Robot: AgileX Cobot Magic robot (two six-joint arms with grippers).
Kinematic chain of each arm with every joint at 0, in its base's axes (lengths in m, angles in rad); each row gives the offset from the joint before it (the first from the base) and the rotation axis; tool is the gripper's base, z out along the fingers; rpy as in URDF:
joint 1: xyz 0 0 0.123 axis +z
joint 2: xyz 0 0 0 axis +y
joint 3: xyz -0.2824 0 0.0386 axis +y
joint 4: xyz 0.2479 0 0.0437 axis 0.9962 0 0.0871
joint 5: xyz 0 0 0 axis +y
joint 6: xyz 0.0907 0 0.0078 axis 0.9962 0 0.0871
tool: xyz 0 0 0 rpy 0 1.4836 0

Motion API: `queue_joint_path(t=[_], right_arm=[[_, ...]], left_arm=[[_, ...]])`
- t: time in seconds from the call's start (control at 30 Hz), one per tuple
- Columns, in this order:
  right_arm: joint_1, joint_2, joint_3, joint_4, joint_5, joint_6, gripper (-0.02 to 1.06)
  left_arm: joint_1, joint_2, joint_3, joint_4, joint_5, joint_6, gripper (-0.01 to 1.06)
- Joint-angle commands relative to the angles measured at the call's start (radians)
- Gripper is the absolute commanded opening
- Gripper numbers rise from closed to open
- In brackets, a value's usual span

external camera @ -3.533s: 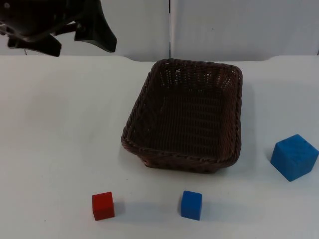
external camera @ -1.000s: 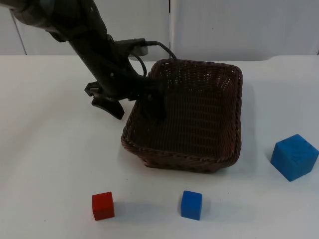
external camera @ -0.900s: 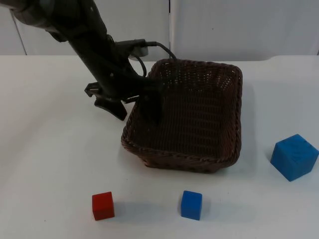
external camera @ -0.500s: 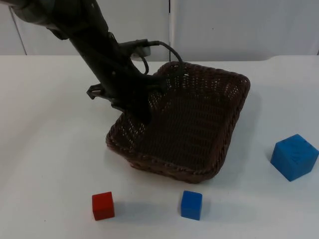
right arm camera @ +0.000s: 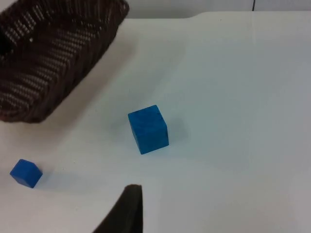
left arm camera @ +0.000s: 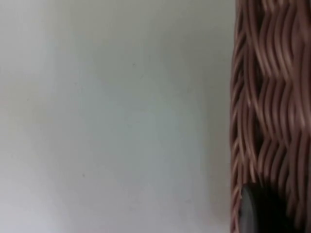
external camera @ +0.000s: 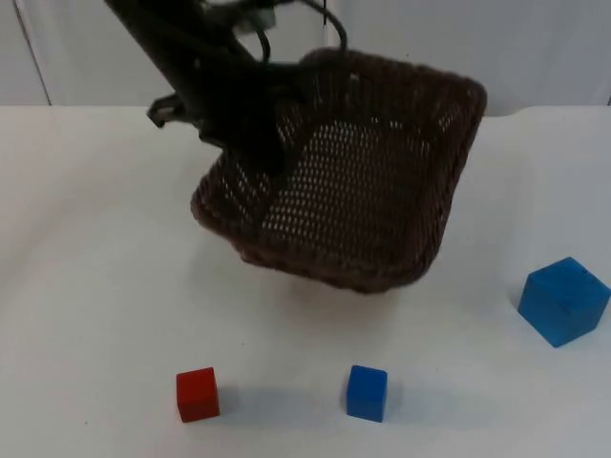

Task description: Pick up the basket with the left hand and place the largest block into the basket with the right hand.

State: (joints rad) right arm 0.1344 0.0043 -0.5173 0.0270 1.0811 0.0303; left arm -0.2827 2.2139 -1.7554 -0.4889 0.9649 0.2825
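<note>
the first half looks done: the basket (external camera: 353, 181) hangs tilted above the bench (external camera: 95, 315), clear of it, the left gripper (external camera: 256, 143) pinching its near-left wall with its fingers closed on the wicker. what's left is the big blue block (external camera: 563, 301), untouched on the bench well right of the basket. the right gripper (right arm camera: 127, 213) waits back from that block; whether its fingers are spread i cannot tell.
</note>
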Motion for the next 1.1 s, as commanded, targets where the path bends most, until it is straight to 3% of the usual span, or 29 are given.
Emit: queue_joint_path(t=[0.0, 0.43, 0.77, 1.07], right_arm=[[-0.007, -0.004, 0.002, 0.003, -0.006, -0.004, 1.05], [-0.007, -0.004, 0.002, 0.003, -0.006, -0.004, 1.05], [-0.007, -0.004, 0.002, 0.003, -0.006, -0.004, 1.05], [-0.007, -0.004, 0.002, 0.003, -0.006, -0.004, 1.05]], left_arm=[[0.018, -0.049, -0.003, -0.063, 0.032, -0.016, 0.00], [0.063, -0.139, 0.051, -0.100, 0.092, -0.025, 0.00], [0.063, -0.251, 0.232, -0.098, 0.034, 0.008, 0.00], [0.088, -0.429, 0.478, -0.121, -0.063, 0.027, 0.00]])
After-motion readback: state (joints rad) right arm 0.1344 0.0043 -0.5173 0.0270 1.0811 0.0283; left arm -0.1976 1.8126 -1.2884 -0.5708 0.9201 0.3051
